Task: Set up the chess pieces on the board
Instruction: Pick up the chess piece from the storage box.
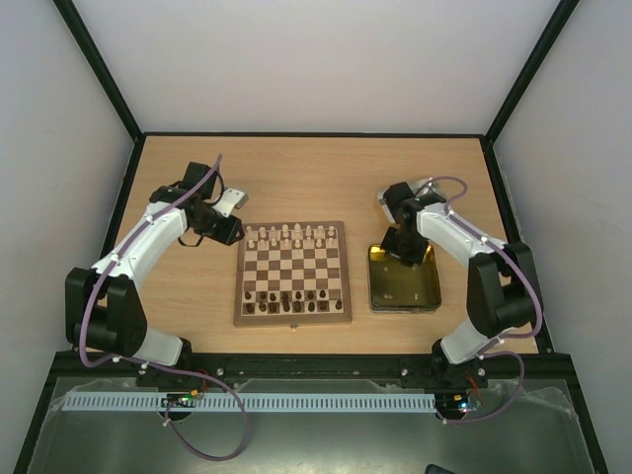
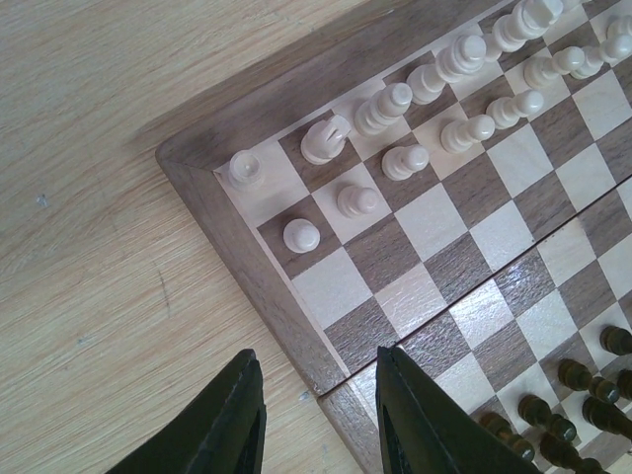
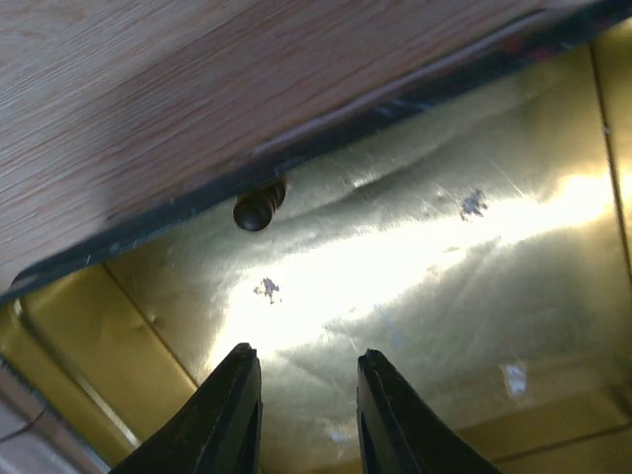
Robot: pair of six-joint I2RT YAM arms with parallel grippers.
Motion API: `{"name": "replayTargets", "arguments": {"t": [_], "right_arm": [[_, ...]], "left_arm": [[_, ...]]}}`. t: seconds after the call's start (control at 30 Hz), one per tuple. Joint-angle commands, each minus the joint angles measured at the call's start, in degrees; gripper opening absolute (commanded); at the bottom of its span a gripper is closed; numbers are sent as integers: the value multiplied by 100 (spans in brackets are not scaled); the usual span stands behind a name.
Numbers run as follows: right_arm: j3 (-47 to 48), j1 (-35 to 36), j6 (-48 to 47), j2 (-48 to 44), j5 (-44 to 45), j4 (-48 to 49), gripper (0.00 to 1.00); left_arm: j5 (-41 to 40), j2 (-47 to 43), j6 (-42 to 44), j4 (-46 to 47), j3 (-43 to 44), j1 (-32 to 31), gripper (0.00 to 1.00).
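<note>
open, the right gripper (image 3: 304,380) hangs over the gold tin (image 3: 444,296) where one dark piece (image 3: 255,210) lies unplaced, while the left gripper (image 2: 316,390), also open, waits at the edge of the board (image 2: 227,237), its pale pieces (image 2: 395,99) ranked, dark ones (image 1: 291,296) nearly.

We see a board (image 1: 291,269) checked in dark brown and cream with a mid-brown border, cream chess pieces (image 2: 407,158), dark brown chess pieces (image 1: 286,295), a gold tin (image 1: 403,286), a pale wood-grain table (image 1: 296,178).
</note>
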Motion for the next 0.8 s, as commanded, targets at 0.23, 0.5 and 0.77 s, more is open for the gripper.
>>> {"name": "replayTargets", "arguments": {"t": [0.23,0.5,0.77], "right_arm": [[270,-124,-311,880,325,553,25],[522,-204,-490,1135,375,569,27],[565,-211,-1034,1285,573,661,28]], "left_arm": [[-95,-11,55,-32,-48,-49,33],[-146,13,72,-14,-84,-49,33],[-123,44,102,3,-112,-49,33]]}}
